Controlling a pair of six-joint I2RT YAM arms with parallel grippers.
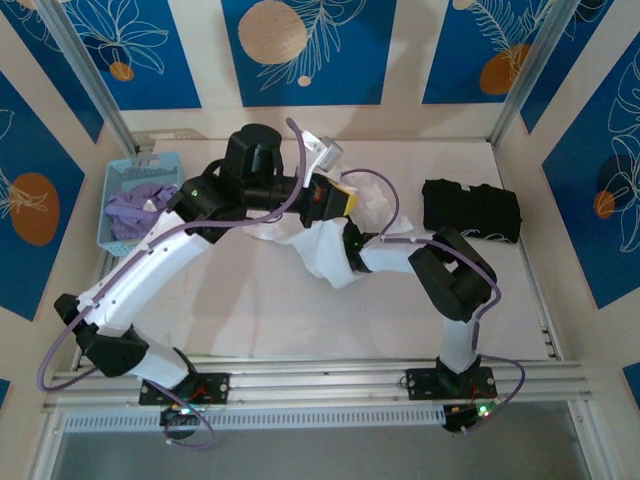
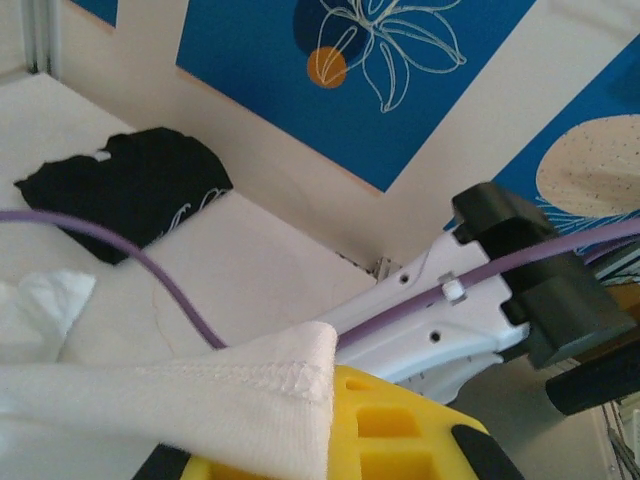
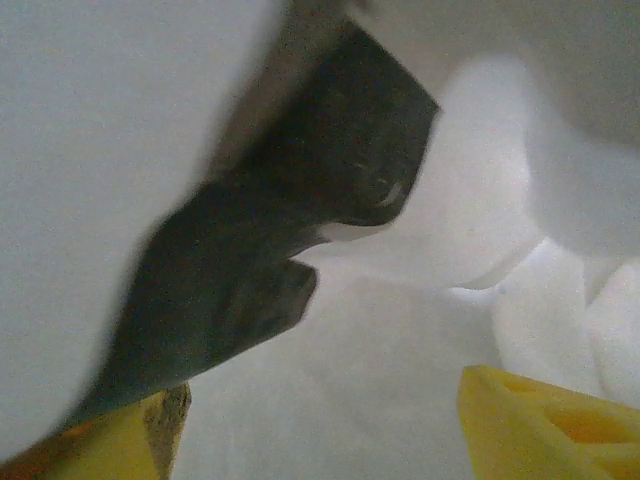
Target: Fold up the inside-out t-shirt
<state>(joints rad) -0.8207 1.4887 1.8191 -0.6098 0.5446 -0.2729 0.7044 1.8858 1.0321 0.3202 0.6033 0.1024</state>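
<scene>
**Surface** (image 1: pixel 300 320): pale, walled at the far, left and right sides.

**T-shirt** (image 1: pixel 325 255): white, the largest cloth item. Bunched in a heap at mid-surface, partly lifted, not spread flat. Stitched hem (image 2: pixel 250 385) draped over a yellow finger of the left end effector (image 1: pixel 343 198), which is pressed together on that edge. Right end effector (image 3: pixel 320 440) spread, with white cloth between and around its yellow fingers and nothing pinched.

Risks, as judged:
- Single-point hold likely to leave the shirt hanging twisted, or to drop it back in a heap.
- Spread fingers sunk in the folds liable to close on several layers at once, or on the wrong edge.
- Purple cable (image 2: pixel 165 280) running just beside the hem, a possible snag.
- Both arms close together over the heap, possible contact.

**Black garment** (image 1: pixel 470 210): compact pile at far right, well apart from the shirt. No hazard unless dragged.

**Basket** (image 1: pixel 150 162): blue, slotted plastic, far left. Contents: one crumpled lavender garment (image 1: pixel 135 210). Nothing else discernible inside.
</scene>
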